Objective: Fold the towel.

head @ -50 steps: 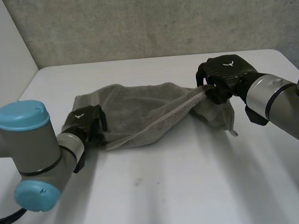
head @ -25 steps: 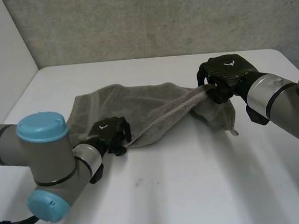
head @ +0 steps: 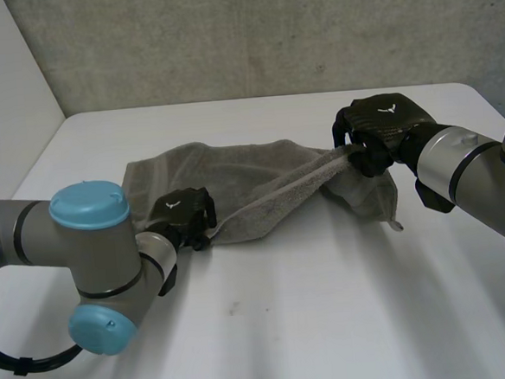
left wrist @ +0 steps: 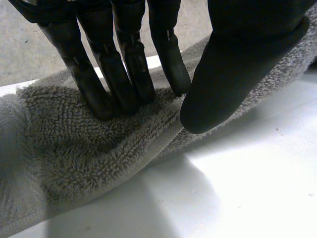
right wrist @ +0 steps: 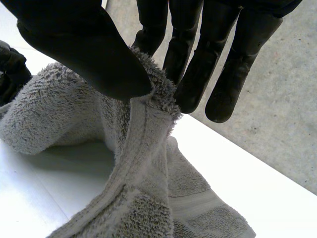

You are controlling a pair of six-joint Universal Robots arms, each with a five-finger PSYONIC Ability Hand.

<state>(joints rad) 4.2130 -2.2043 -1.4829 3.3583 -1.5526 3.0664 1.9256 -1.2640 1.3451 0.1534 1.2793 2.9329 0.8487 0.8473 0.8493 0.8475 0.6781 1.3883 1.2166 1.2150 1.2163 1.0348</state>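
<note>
One towel (head: 235,186), grey, lies on one white table (head: 331,314), with two hands on it. There are no containers.

In the head view the towel stretches across the middle of the frame: its left part lies flat on the table, and its right part rises in a taut ridge to the right hand (head: 383,128) at centre right, with a loose end drooping below that hand to the table. The left hand (head: 183,213) sits at the towel's near edge, left of centre.

In the left wrist view the straight fingers (left wrist: 124,74) press down on top of the towel (left wrist: 74,148) while the thumb (left wrist: 233,74) closes against its near edge, so a fold is nipped between them.

In the right wrist view the thumb (right wrist: 84,49) and fingers (right wrist: 198,74) clamp the towel's hemmed edge (right wrist: 143,163), which hangs below them.
</note>
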